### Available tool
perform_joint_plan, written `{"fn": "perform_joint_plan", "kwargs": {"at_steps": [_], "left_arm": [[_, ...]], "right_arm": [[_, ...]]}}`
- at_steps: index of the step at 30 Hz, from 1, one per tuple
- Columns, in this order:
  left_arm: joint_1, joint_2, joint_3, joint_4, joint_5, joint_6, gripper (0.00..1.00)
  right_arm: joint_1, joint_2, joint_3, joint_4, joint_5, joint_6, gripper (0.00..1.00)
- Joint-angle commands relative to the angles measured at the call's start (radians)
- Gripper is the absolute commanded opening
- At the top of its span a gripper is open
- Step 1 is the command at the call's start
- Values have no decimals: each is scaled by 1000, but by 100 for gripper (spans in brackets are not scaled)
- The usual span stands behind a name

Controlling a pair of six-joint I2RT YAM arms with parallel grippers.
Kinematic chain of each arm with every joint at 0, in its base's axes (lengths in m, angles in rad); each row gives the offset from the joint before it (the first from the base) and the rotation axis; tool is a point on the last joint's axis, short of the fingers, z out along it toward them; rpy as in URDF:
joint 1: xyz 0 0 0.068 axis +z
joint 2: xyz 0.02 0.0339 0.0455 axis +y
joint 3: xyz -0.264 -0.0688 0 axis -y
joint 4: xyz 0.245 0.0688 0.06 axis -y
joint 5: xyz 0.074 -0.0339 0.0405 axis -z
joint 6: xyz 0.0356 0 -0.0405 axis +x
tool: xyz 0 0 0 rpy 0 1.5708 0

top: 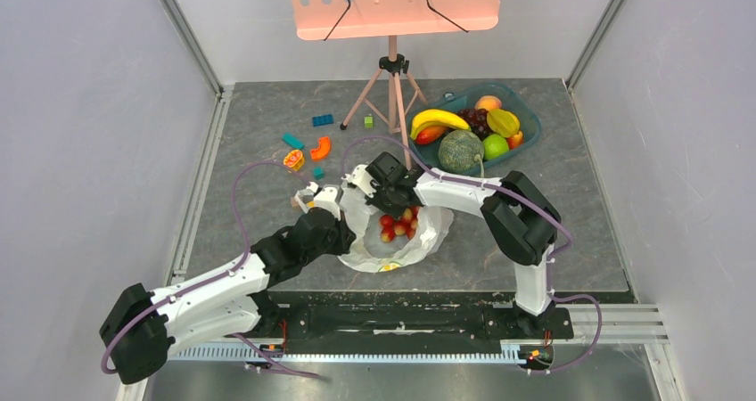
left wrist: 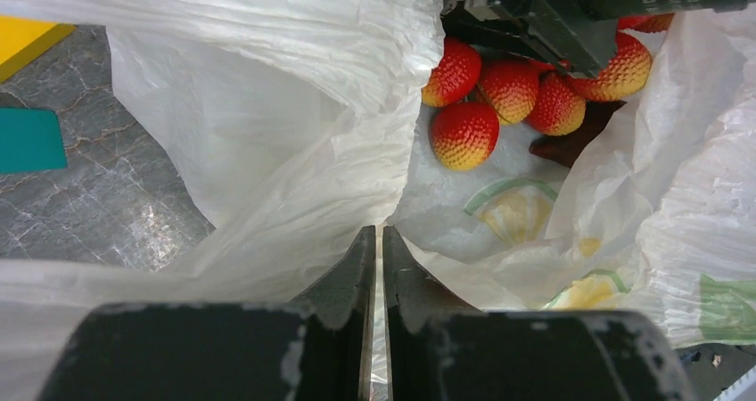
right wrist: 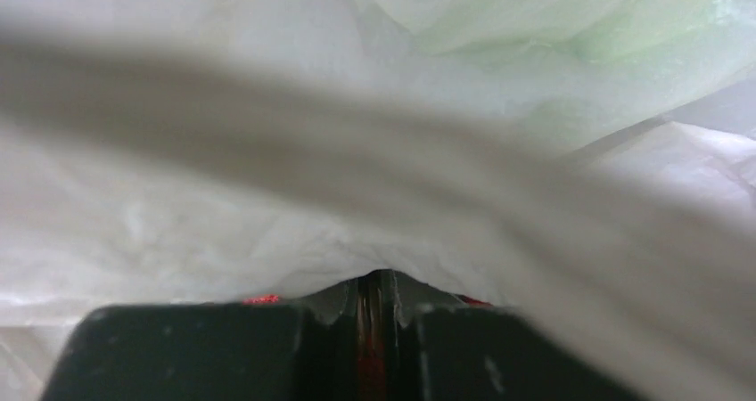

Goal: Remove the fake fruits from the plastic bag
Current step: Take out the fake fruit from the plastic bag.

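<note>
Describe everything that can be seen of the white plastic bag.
The plastic bag is thin, crinkly, translucent white film with a yellow-green print. It lies crumpled on the grey table between the two arms, its mouth open upward. A red fruit cluster sits inside. The left tool is shut on a fold of its rim; the right tool reaches in through the mouth, shut on the cluster, with film draped around it.

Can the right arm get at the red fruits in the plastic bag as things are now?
Probably yes. The left claw pinches the rim of the plastic bag, so the mouth stands open, and the right claw is down inside, beside the red fruits. Only loose film drapes near it.
</note>
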Motion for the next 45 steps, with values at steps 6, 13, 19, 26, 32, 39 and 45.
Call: {"fn": "perform_joint_plan", "kwargs": {"at_steps": [6,13,19,26,32,39,45], "left_arm": [[9,-15,6,12,3,3,12],[13,-22,13,-1,0,4,11],[14,-52,15,-26,-12,-1,12],[16,-82,13,-39,-23,-10,12],[16,-89,7,-45,-19,-20,12],[16,-105,7,-56,-34,-28,13],[16,-97,5,-46,-23,-35,12]], "right_arm": [[6,-177,-46,46,-78,-15,0],[20,-257,-53,27,-122,-17,0],[25,-331,-80,27,-206,-23,0],[24,-395,-116,-13,-320,-65,0],[26,-450,-146,-6,-444,-89,0],[29,-484,-137,-19,-605,-129,0],[56,-510,-157,123,-609,-53,0]]}}
